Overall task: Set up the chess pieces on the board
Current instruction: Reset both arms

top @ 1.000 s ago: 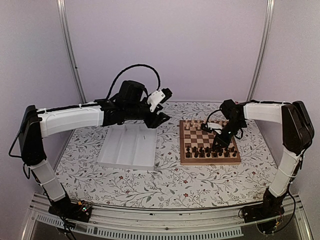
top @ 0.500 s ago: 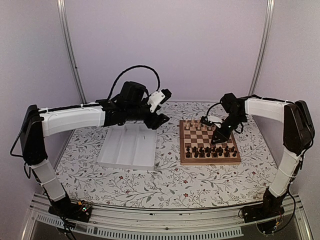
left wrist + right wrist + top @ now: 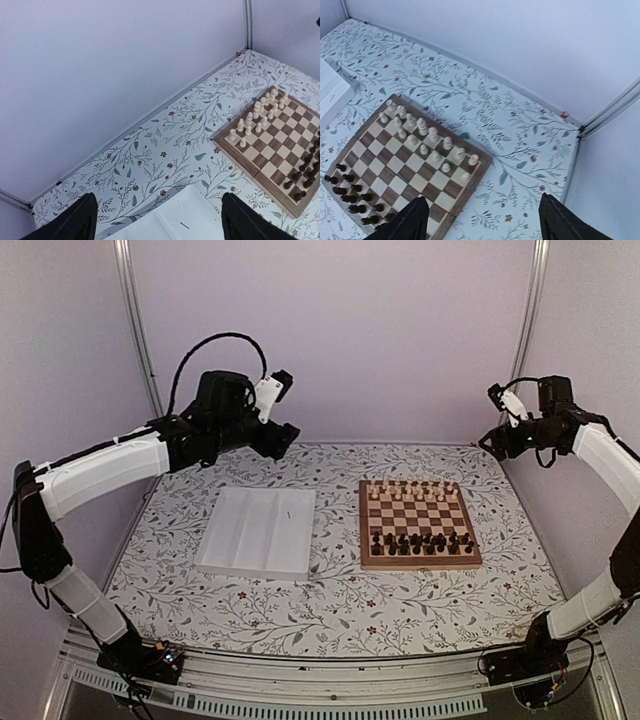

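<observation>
- Your left gripper (image 3: 159, 216) hangs high beyond the white tray (image 3: 257, 532); fingers spread wide, holding nothing
- Your right gripper (image 3: 487, 217) gapes empty, high off the board (image 3: 420, 563); the dark chess pieces (image 3: 420, 540) line its near edge

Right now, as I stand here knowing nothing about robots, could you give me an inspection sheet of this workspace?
Surface: table with a floral cover, flat.
Job's things: board at right of centre; dark pieces in two rows on its near side, pale pieces in two rows on its far side.
Clutter: white tray left of the board; nothing else seen.
End effectors: left end effector open, raised above the table; right end effector open, raised to the right of the board; neither holds anything.
Cables: black cable loops above the left arm, off the table.
Surroundings: pale walls, metal posts at the back corners.
</observation>
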Action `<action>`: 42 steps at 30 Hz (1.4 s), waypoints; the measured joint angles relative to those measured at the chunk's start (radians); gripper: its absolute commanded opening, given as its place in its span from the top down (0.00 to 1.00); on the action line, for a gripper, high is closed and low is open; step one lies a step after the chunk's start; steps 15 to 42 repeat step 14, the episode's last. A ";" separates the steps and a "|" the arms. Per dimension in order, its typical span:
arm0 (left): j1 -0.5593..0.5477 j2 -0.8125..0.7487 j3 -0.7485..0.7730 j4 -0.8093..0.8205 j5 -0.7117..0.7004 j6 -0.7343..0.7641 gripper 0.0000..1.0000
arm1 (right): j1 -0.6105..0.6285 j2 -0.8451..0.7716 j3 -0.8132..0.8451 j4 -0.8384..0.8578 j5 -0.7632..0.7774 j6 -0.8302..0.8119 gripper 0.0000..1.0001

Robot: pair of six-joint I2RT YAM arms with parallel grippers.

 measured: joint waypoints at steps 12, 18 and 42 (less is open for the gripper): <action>0.125 -0.175 -0.193 0.011 -0.030 -0.122 0.01 | -0.143 -0.162 -0.181 0.327 0.213 0.325 0.01; 0.128 -0.179 -0.248 0.026 -0.035 -0.127 0.01 | -0.143 -0.169 -0.211 0.360 0.212 0.350 0.01; 0.128 -0.179 -0.248 0.026 -0.035 -0.127 0.01 | -0.143 -0.169 -0.211 0.360 0.212 0.350 0.01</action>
